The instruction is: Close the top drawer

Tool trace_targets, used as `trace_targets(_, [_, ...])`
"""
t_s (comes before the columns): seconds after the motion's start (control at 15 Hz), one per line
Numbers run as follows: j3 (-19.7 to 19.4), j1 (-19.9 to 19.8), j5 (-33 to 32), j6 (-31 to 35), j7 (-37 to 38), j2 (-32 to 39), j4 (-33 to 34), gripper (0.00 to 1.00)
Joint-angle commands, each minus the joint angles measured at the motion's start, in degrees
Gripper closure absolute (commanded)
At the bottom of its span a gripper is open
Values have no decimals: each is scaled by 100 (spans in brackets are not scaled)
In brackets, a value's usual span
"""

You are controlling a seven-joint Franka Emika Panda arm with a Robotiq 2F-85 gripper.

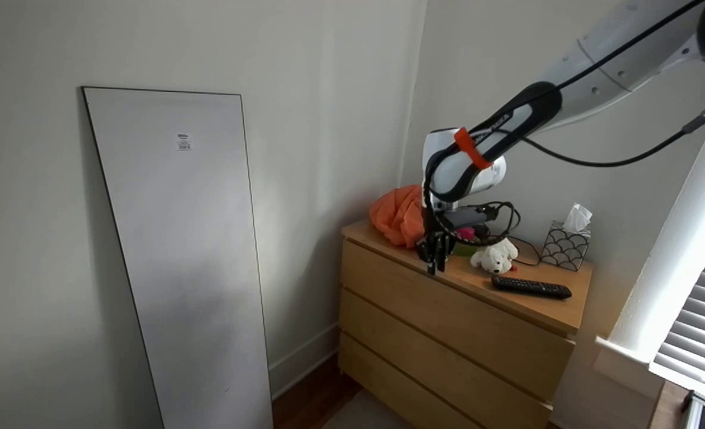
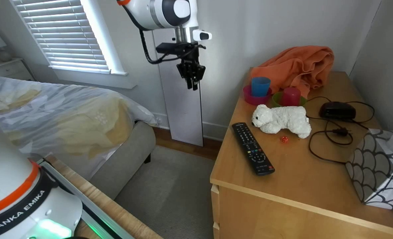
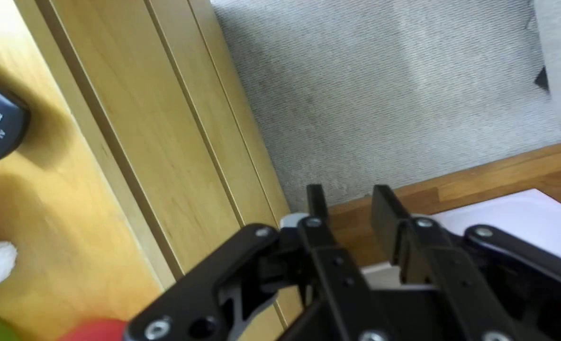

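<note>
The top drawer (image 1: 448, 313) is the uppermost wide, flat, handle-less front of the light tan dresser (image 1: 433, 360). It looks shut, about flush with the lower fronts, and no inside shows. In an exterior view only its narrow side edge (image 2: 215, 203) shows under the dresser top. In the wrist view its front (image 3: 150, 118) runs diagonally below a dark gap under the top's edge. My gripper (image 3: 348, 189) has its fingers apart with nothing between them. It points down, in front of the dresser and apart from it. It also shows in both exterior views (image 1: 436, 267) (image 2: 192, 87).
On the dresser top lie a remote (image 2: 253, 148), a white plush dog (image 2: 282, 121), an orange cloth (image 2: 296, 69), cups (image 2: 261, 87), a black device with cables (image 2: 337, 110) and a tissue box (image 2: 375, 169). A panel (image 1: 180, 238) leans on the wall. A bed (image 2: 67, 122) stands opposite.
</note>
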Motion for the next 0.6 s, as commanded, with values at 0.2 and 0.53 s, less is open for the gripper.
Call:
trace_targets(0.2, [281, -421, 272, 12, -530, -1741, -717, 14])
trace_targets(0.53, [148, -697, 291, -204, 373, -2476, -701, 0])
